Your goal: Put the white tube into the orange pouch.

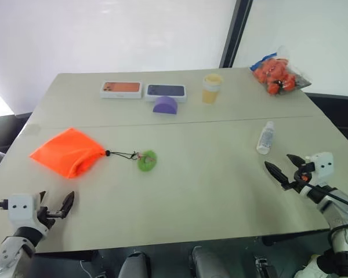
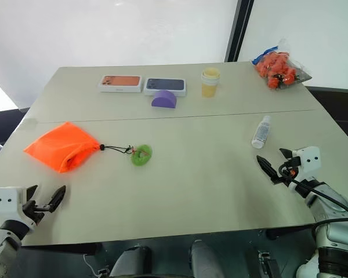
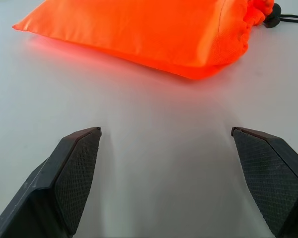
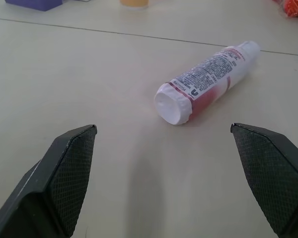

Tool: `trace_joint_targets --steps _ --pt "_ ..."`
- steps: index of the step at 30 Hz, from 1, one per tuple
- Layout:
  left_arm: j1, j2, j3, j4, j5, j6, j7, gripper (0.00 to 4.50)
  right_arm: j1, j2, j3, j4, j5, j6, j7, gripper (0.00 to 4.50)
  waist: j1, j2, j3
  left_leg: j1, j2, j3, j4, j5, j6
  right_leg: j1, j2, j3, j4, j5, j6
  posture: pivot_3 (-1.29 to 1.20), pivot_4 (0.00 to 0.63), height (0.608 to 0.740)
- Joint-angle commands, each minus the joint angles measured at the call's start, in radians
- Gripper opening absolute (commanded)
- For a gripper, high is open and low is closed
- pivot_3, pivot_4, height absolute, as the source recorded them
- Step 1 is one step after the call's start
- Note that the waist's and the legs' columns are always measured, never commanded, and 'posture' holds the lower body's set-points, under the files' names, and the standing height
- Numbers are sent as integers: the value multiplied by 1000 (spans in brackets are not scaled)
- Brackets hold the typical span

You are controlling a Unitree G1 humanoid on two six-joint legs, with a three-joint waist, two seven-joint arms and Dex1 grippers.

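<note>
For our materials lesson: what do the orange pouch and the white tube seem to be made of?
Orange pouch: probably thin synthetic fabric with a slight sheen; it lies soft and gathers into puckers at the neck. White tube: likely smooth, glossy plastic with a printed label.

The white tube (image 1: 265, 138) lies on its side at the counter's (image 1: 209, 191) right, label up. The orange pouch (image 1: 66, 152) lies flat far left, cord and green ring (image 1: 147, 160) trailing right.

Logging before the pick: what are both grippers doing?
Left gripper: open, empty, short of the orange pouch.
Right gripper: open, empty, short of the white tube.
</note>
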Motion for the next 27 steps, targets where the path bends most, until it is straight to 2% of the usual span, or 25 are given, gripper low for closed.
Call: trace_joint_targets --steps 1,15,21,27 --pt "-4 19 9 -13 -8 3 -6 4500 -5 8 -9 -34 6 -21 -9 4489 0 0 0 0 0 0 0 0 0 0 0 0 0 0 0 0 150 723" --pt "-40 15 33 -93 25 -24 82 4500 -52 11 29 -90 40 23 11 4489 0 0 0 0 0 0 0 0 0 0 0 0 1 0 0 0 150 723" --pt "-40 12 -32 -231 220 -106 188 4500 -90 15 115 -193 90 118 68 4489 1 -1 -2 0 0 0 0 0 0 2 1 0 1 0 0 0 150 723" --pt "-30 61 -216 -313 555 -194 244 4500 -90 59 234 -348 122 201 74 4489 4 -1 -2 0 0 0 0 0 0 2 1 0 1 0 0 0 150 723"
